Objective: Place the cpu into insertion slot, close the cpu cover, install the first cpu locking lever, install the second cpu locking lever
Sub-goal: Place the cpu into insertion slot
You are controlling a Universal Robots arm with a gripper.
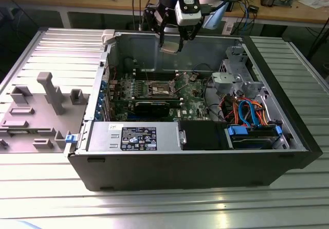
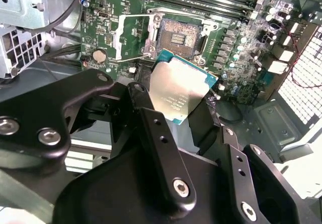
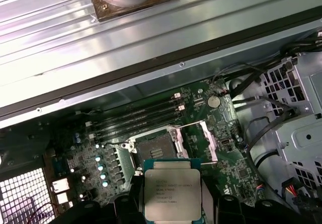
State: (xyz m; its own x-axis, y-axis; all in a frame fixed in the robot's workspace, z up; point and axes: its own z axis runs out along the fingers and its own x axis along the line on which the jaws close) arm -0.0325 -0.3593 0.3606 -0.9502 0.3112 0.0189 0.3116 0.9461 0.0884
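Though cpu [image 2: 178, 90] aloft, ribbed metal table [image 1: 154, 208] below.

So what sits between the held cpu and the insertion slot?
Nothing: only open air separates the cpu from the insertion slot, seen in both wrist views.

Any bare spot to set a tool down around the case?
Bare: ribbed table in front of the case, and along its side at the exterior view's right. Crowded: fixture tray at that view's left, full of blocks; inside, cables and drive cage sit beside the motherboard. The gripper, shut on the cpu, hangs over the case.
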